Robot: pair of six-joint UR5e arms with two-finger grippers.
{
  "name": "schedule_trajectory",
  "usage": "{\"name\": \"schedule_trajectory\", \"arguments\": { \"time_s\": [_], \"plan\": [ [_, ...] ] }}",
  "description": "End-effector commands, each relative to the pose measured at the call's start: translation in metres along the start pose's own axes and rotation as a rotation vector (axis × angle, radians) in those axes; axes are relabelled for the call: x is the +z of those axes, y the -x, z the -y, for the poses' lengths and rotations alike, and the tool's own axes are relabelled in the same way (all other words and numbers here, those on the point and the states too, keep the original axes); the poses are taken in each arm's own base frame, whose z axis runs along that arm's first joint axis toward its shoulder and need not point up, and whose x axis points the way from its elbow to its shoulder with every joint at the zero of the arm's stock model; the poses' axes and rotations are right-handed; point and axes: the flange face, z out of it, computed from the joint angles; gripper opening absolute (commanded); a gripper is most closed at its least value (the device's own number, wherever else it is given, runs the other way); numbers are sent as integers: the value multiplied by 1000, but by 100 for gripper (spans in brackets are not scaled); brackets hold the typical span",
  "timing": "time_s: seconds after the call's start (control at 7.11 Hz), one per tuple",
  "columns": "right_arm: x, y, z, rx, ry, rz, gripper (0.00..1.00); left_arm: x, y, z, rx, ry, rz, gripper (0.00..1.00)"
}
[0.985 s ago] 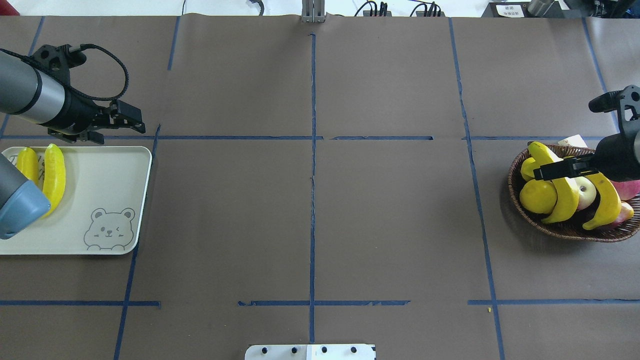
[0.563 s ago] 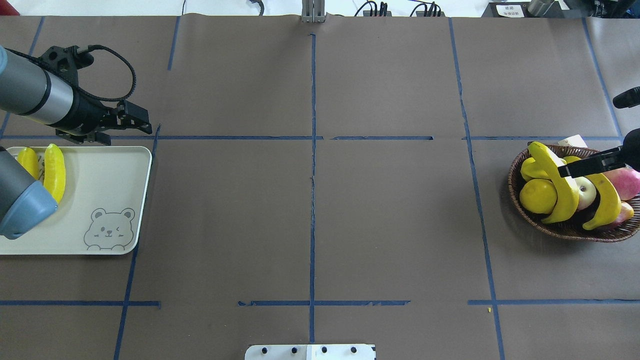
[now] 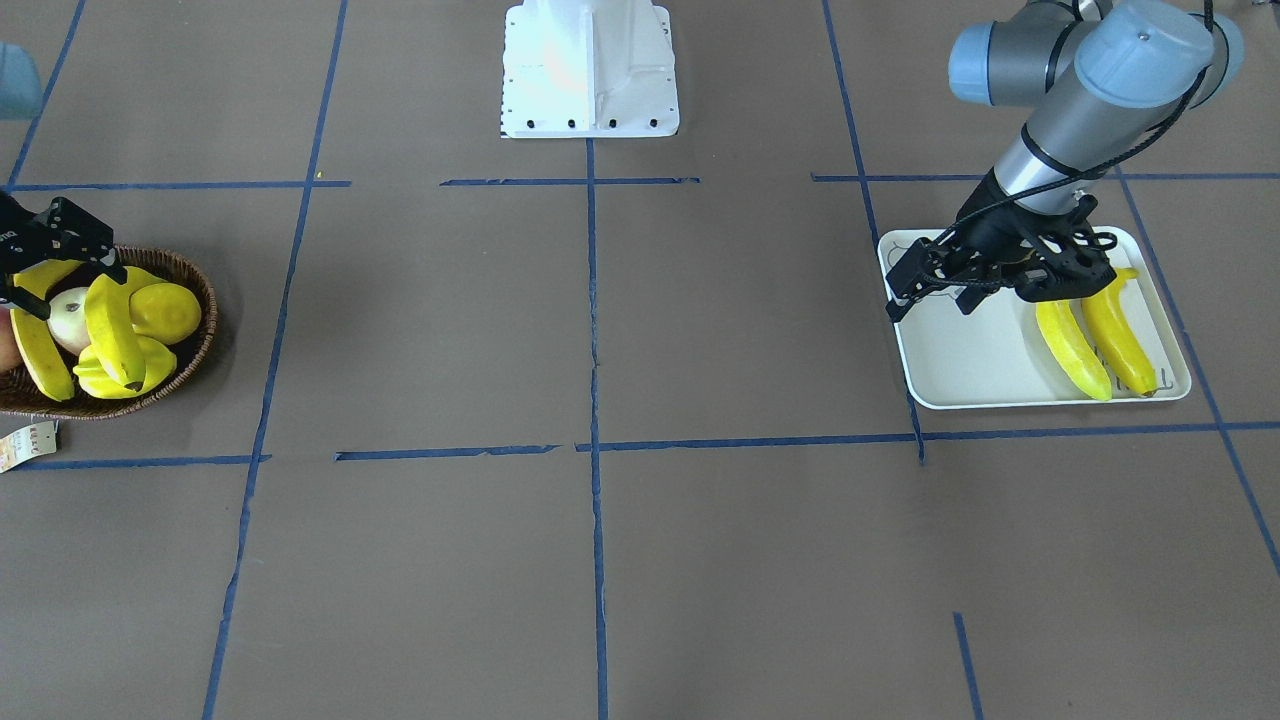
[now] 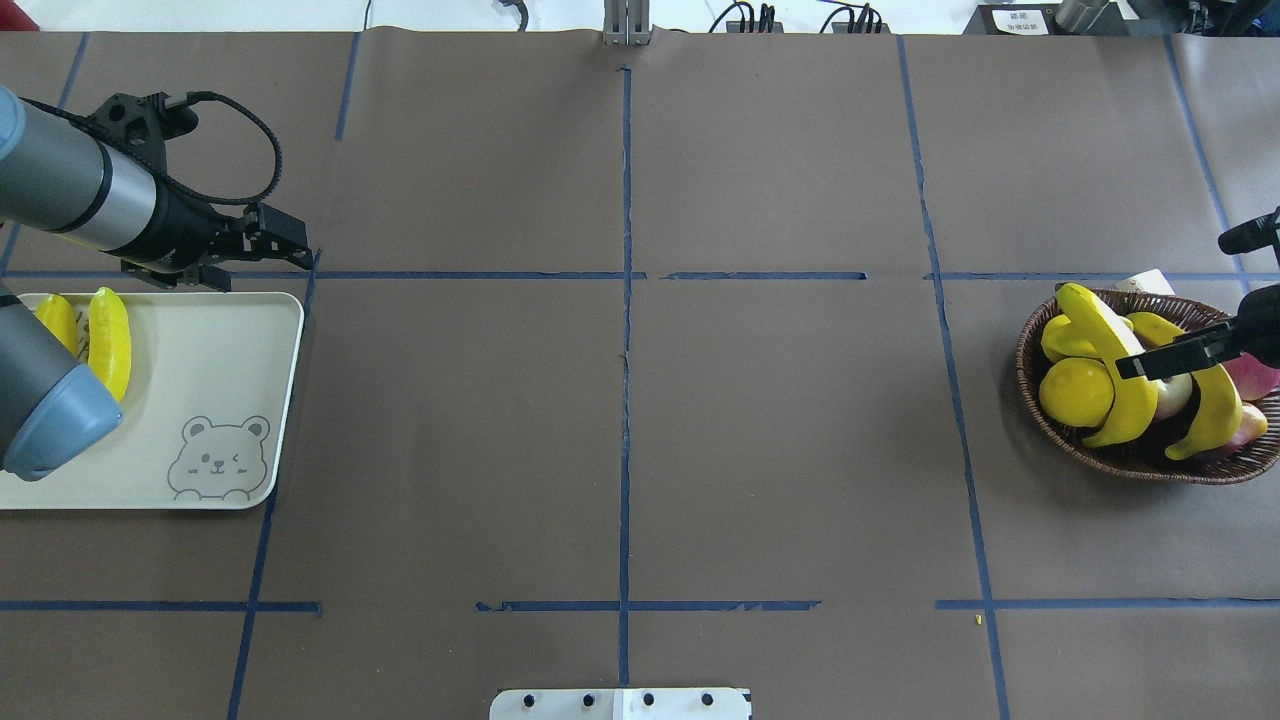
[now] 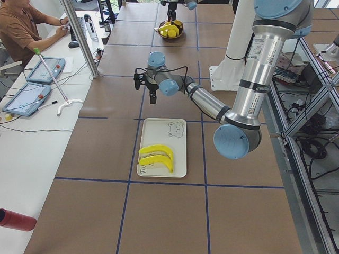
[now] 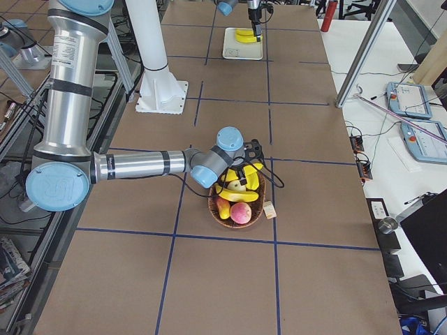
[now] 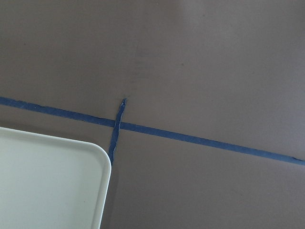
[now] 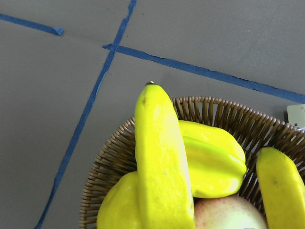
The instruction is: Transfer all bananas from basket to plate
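Observation:
Two bananas (image 4: 108,340) (image 3: 1070,345) lie side by side at the left end of the white plate (image 4: 200,350) (image 3: 960,370). My left gripper (image 4: 300,248) (image 3: 930,295) hovers open and empty over the plate's far right corner (image 7: 47,181). Two more bananas (image 4: 1115,370) (image 4: 1215,400) rest on the other fruit in the wicker basket (image 4: 1030,350) (image 8: 114,157). Above them my right gripper (image 4: 1135,365) (image 3: 60,280) is open and holds nothing. The right wrist view looks down on two bananas (image 8: 159,162).
The basket also holds a lemon (image 4: 1075,392), a starfruit (image 8: 214,157), a pale apple (image 4: 1170,385) and a red fruit (image 4: 1255,375). A paper tag (image 3: 25,445) hangs from it. The robot base (image 3: 590,70) stands mid-table. A person (image 5: 21,26) sits at a side bench.
My left gripper has barely moved above the plate's far right corner. The right gripper has come down lower over the basket's bananas.

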Motion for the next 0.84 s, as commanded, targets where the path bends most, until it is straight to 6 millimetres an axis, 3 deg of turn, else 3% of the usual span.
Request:
{"name": "schedule_trajectory", "arguments": {
  "time_s": [0.0, 0.7],
  "plan": [
    [4, -3, -5, 9, 17, 42, 98, -2, -2, -2, -11, 0, -5, 100],
    [4, -1, -6, 16, 27, 56, 96, 1, 1, 0, -15, 2, 3, 100]
  ]
}}
